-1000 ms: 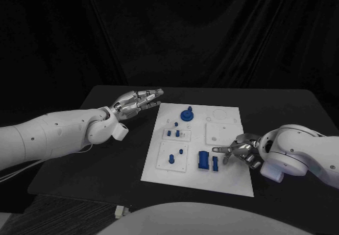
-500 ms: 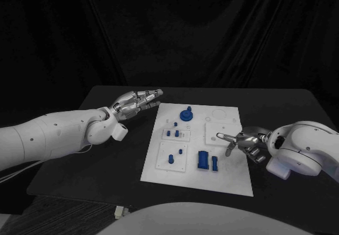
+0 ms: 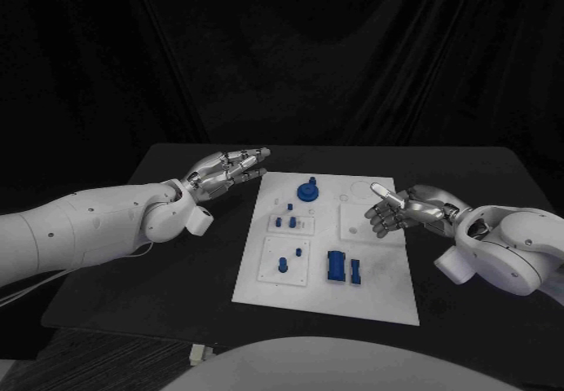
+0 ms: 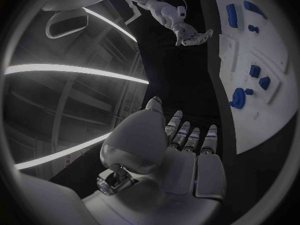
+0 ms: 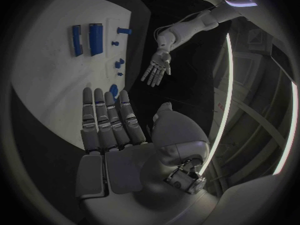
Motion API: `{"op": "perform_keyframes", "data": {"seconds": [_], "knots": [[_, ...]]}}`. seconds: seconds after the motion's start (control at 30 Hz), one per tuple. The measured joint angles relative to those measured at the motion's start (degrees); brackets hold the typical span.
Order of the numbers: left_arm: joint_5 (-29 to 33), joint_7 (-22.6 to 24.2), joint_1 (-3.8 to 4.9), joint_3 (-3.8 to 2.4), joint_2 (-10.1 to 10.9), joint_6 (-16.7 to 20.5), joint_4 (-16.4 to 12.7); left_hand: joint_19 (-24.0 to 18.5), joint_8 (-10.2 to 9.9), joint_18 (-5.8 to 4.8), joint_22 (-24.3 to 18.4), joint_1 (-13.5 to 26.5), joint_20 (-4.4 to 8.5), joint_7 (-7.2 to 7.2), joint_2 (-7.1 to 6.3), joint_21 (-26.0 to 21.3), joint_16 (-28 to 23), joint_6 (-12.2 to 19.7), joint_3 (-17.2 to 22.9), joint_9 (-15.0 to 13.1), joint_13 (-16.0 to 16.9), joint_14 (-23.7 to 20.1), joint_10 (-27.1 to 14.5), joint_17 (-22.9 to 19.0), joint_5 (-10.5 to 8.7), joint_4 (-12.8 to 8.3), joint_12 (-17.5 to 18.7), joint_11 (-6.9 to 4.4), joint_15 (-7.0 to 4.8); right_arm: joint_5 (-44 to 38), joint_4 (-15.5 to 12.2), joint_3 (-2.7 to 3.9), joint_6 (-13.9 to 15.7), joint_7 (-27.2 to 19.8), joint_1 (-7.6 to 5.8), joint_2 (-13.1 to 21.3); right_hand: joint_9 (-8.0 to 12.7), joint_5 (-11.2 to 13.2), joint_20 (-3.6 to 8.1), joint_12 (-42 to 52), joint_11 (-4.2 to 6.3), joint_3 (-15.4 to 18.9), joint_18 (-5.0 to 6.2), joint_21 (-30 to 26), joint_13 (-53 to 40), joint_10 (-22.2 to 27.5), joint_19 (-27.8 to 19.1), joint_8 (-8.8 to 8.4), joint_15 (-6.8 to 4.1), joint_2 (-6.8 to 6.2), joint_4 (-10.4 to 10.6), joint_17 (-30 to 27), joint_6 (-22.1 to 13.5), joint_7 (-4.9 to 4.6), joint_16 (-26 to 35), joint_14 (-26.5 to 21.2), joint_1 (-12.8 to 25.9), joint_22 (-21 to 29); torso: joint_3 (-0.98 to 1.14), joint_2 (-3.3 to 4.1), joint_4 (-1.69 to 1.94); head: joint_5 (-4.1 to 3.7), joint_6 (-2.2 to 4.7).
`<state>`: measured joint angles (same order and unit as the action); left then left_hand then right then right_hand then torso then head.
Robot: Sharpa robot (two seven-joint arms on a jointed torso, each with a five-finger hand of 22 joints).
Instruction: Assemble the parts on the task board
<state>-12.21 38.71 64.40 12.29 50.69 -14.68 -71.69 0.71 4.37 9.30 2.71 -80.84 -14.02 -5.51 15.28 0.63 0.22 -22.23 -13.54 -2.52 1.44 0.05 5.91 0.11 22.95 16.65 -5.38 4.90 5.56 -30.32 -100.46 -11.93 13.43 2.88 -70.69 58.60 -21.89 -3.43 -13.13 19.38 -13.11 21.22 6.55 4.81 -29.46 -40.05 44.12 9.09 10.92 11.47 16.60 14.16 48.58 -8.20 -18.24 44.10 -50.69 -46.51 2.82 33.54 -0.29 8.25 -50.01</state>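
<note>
We read no writing on the task board [image 3: 388, 293]. Our left hand [image 3: 223, 171] and right hand [image 3: 406, 212] hover, holding nothing. The board with its blue parts [image 3: 342, 268] lies between them.

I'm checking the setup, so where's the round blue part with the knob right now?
In the head view, the round blue part sits near the far edge of the task board, closer to the left hand.

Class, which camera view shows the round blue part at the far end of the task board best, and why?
The head view: the round part stands unobstructed on the board. The left wrist view shows it bent near the circle's rim. In the right wrist view the right hand partly covers it.
</note>
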Motion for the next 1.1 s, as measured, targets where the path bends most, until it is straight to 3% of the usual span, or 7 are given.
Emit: {"op": "perform_keyframes", "data": {"seconds": [0.1, 0.27, 0.43, 0.8, 0.9, 0.97, 1.1], "knots": [[0.0, 0.02, 0.0, 0.0, -0.31, 0.51, 0.01, -0.28, -0.55, 0.01, -0.66, 1.35, 0.55, 1.09, 0.37, 0.0, 0.0, 1.3, -0.54, 0.13, -0.03, -0.06, -0.27, -0.04, -0.83, 0.17, 0.33, -0.27, -0.52, 4.4, 0.73, -0.02, 0.28, -6.44, 0.8, 0.1, 3.38, 0.22, -1.42, -4.83, 0.19, 1.08, -0.32, -1.59, 7.46, 8.95, -15.42, -1.82, 1.5, 0.0, 0.18, -4.72, -4.54, 1.63, 5.21, -10.58, 0.0, 11.85, 0.0, -0.01, 0.0, 0.07, 0.0], [0.0, 0.04, -0.04, 0.0, -0.75, 1.28, 0.03, -0.46, -0.77, 0.0, -1.28, 1.52, 0.74, 1.59, 0.19, 0.0, 0.0, 1.79, -0.84, 0.18, -0.09, -0.12, -0.82, -0.06, -0.99, 0.18, 0.57, -0.81, -0.77, 9.66, 1.86, -0.05, 0.17, -15.63, 1.76, 0.2, 7.3, 0.39, -1.48, -8.16, 3.26, 1.39, -0.32, -3.35, 14.43, 19.62, -36.66, -3.8, -0.08, -0.53, -0.01, -10.07, -10.7, 6.05, 11.66, -27.57, -0.53, 33.67, 0.01, 0.04, -0.02, 0.2, 0.0], [0.0, 0.05, -0.15, 0.0, -1.02, 1.85, 0.06, -0.67, -0.77, -0.01, -1.58, 1.52, 0.94, 1.41, 0.19, 0.0, 0.0, 1.97, -0.84, 0.17, -0.15, -0.06, -1.11, -0.06, -0.99, 0.18, 0.79, -1.09, -1.09, 12.59, 2.74, -0.04, -0.12, -22.58, 2.41, 0.16, 10.66, 0.39, -0.79, -9.58, 5.85, 0.99, 1.54, -3.94, 19.25, 27.12, -42.22, -3.89, -2.52, -0.76, 0.01, -12.21, -15.15, 8.5, 14.31, -36.01, -2.28, 41.54, 0.02, 0.07, -0.02, 0.08, 0.0], [0.0, 0.06, -0.36, 0.0, -1.07, 2.44, 0.09, -0.46, -0.8, 0.0, -1.65, 1.55, 1.15, 1.4, 0.22, -0.23, 0.0, 1.97, -0.84, 0.17, -0.15, -0.12, -1.32, -0.05, -0.99, 0.18, 1.02, -1.3, -1.17, 14.87, 3.61, -0.05, -0.77, -28.59, 2.9, -0.21, 13.94, 0.84, -0.06, -8.9, 6.48, -0.15, 3.24, -4.37, 22.56, 31.44, -43.53, -2.95, -4.2, -0.63, -0.34, -12.96, -17.76, 8.48, 15.49, -40.59, -2.77, 45.17, 0.02, 0.06, 0.01, 0.25, 0.0], [-0.04, -0.12, -0.36, 0.03, -1.04, 2.45, 0.11, -0.59, -2.17, 0.0, -2.02, 9.89, 2.68, 2.77, -1.18, -0.23, 0.0, 3.97, 0.44, 0.95, -0.62, -0.06, -2.78, -0.04, -3.24, -1.41, 2.57, -2.75, -2.9, 14.9, 3.66, -0.03, -0.74, -28.59, 2.9, -0.29, 20.05, 3.23, 6.18, -13.87, 12.34, -10.39, -0.88, -4.61, 28.32, 37.31, -44.1, -8.35, -10.12, -5.25, -8.27, -14.05, -32.68, 8.2, 18.03, -43.96, 22.57, 46.4, 0.02, 0.05, 0.02, 0.25, 0.04], [-0.05, -0.25, -0.37, -0.16, -1.04, 2.63, -0.03, -0.58, -2.75, -0.04, -2.2, 15.29, 3.53, 3.49, -2.27, -0.23, 0.0, 5.35, 1.51, 1.37, -0.83, -0.03, -3.5, -0.04, -4.74, -2.48, 3.31, -3.47, -3.56, 14.97, 3.87, 0.36, -0.57, -28.56, 3.03, -0.6, 21.51, 3.23, 9.06, -18.22, 13.03, -13.77, -5.33, -4.61, 29.22, 39.44, -44.11, -8.89, -10.63, -8.91, -10.9, -14.08, -37.69, 8.2, 18.03, -44.09, 31.36, 46.43, 0.0, 0.04, 0.02, 0.09, 0.32], [0.07, -0.54, -0.56, -0.89, -1.21, 3.79, -0.92, -0.65, -3.3, -1.41, -2.44, 25.17, 5.1, 4.46, -4.21, -0.22, 0.0, 7.92, 3.47, 1.91, -1.12, -0.1, -4.62, -0.03, -7.49, -4.46, 4.12, -4.19, -4.42, 15.53, 4.46, 1.62, 0.44, -28.59, 3.78, -1.98, 21.76, 3.23, 12.85, -19.18, 13.12, -20.3, -6.14, -4.61, 29.4, 39.88, -44.11, -8.89, -10.63, -11.32, -16.37, -14.11, -43.33, 8.18, 18.03, -44.08, 41.26, 46.46, -0.15, -0.1, 0.03, -0.59, 1.51]]}}
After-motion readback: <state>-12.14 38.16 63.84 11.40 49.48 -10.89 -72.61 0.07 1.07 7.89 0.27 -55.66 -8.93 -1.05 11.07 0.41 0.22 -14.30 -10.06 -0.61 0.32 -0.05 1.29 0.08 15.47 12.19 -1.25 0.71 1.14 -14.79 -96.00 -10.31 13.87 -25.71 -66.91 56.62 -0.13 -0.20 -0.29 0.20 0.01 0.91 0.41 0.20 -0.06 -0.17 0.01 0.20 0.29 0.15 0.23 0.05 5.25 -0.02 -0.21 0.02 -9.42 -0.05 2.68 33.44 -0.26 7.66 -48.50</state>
